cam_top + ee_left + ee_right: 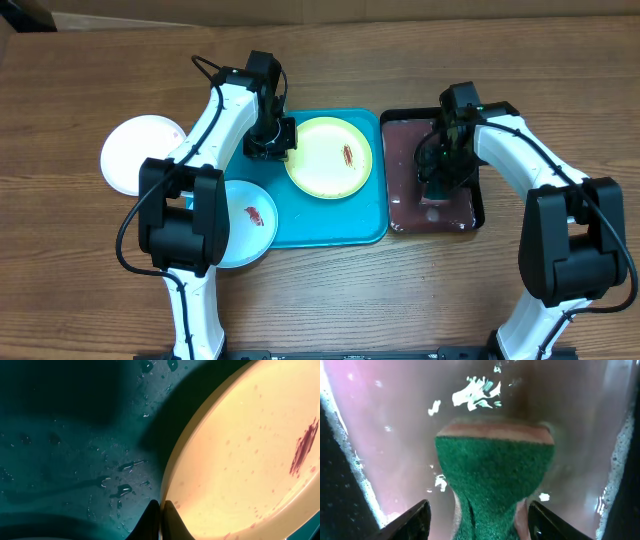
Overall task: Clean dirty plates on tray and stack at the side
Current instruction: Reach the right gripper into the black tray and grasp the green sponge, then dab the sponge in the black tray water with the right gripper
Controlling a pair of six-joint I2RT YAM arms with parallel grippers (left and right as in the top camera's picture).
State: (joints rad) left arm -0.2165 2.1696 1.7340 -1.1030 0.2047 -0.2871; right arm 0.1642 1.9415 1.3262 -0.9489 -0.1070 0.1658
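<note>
Left gripper [161, 512]: pinches the left rim of the yellow-green plate [322, 172], dark fingertips [151, 522] drawn nearly together with only the thin edge between. Has that plate lying on the rear half of the turquoise tray [330, 222], red-brown smear [347, 156] right of its centre, fine reddish specks across the inside. Throws a dark shadow onto the wet tray floor beside the rim, among scattered water droplets [122, 491]; cannot tell whether the edge is lifted.

Right gripper [479, 516]: reaches down into the black tray [405, 113], just beside the turquoise one on its right. Has its fingers open around a green sponge [492, 465] at its narrowed waist, scouring face toward the wrist camera, paler pink layer at the far end. Stands over reddish water [405, 165], with foam [351, 462] along both side walls.

Elsewhere: pale blue plate [250, 238] at the turquoise tray's front-left corner, overlapping the rim, partly under the left arm [215, 120], small red smear [253, 215] showing. White plate [135, 155] on the wooden table [80, 265] left of the tray, apart from it, partly hidden by the same arm, visible part plain white.
</note>
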